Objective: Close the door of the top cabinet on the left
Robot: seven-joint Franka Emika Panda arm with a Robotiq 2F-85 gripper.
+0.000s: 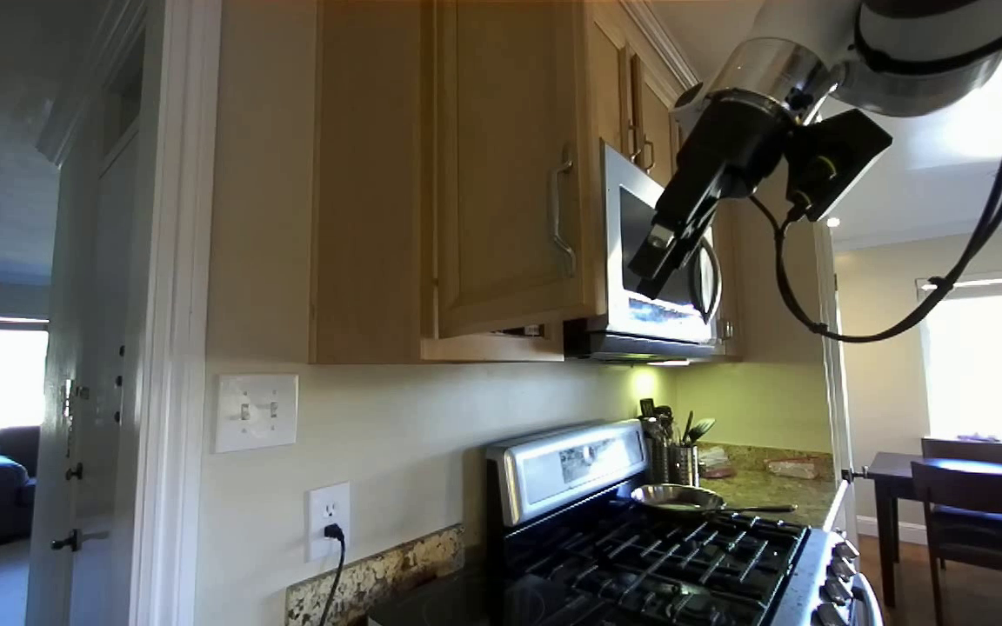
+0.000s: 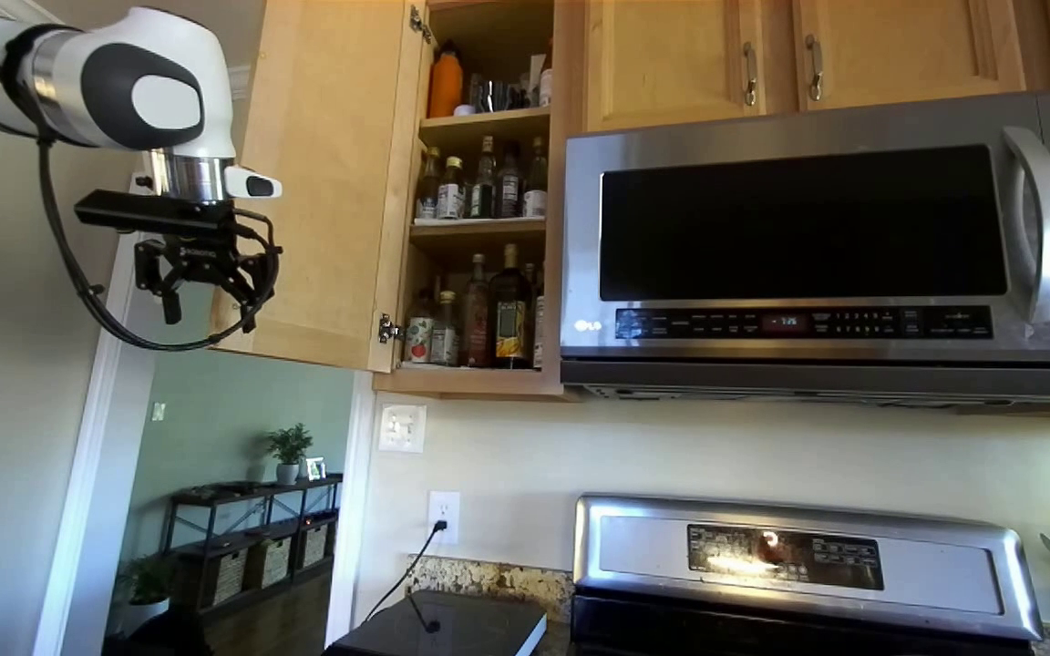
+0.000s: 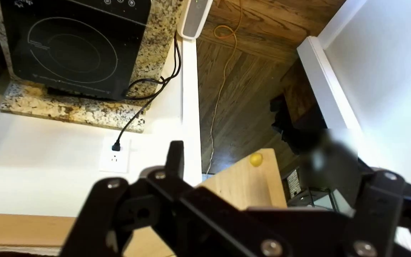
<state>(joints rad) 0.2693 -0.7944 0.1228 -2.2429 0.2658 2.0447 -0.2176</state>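
The tall tan wood door (image 1: 501, 174) stands open on the top cabinet (image 1: 370, 174), its silver bar handle (image 1: 560, 213) on the outer face. In an exterior view its plain inner face (image 2: 324, 182) shows beside the open cabinet (image 2: 470, 383). My gripper (image 2: 211, 314) is open and empty, in front of the inner face near the door's free edge. In an exterior view the gripper (image 1: 657, 274) is right of that edge, with a gap. In the wrist view, the door's lower corner (image 3: 241, 182) with a yellow bumper shows between the fingers of the gripper (image 3: 255, 151); the right finger is blurred.
Several bottles (image 2: 511, 310) stand on the cabinet shelves. The microwave (image 2: 798, 228) is right of the cabinet. Below are the stove (image 1: 666, 556), a pan (image 1: 678, 498) and a black cooktop (image 3: 73, 50). A cable loop hangs from the arm.
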